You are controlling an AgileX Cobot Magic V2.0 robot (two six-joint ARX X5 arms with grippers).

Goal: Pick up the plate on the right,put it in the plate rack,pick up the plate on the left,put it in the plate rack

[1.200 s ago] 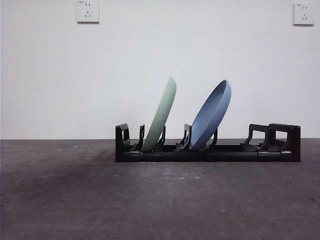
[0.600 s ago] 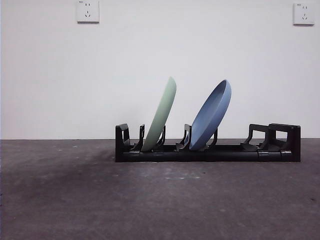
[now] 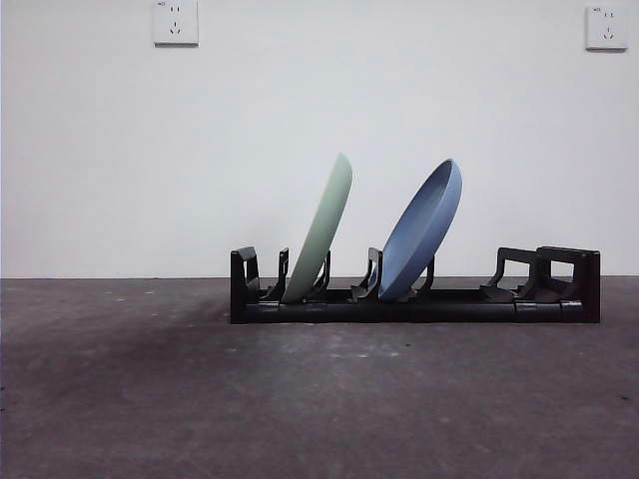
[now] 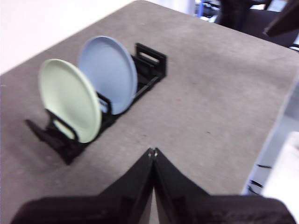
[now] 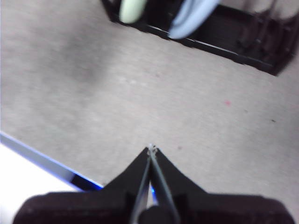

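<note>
The black plate rack lies across the table with two plates standing in its slots, both leaning right. A pale green plate sits near the rack's left end and a blue plate near its middle. The left wrist view shows the green plate, the blue plate and the rack from above and well away. My left gripper is shut and holds nothing. My right gripper is also shut and empty, above bare table near the table's edge, with the rack far off.
The rack's right-hand slots hold nothing. Two wall sockets sit on the white wall behind. The grey table stretches in front of the rack. The table edge shows in the left wrist view.
</note>
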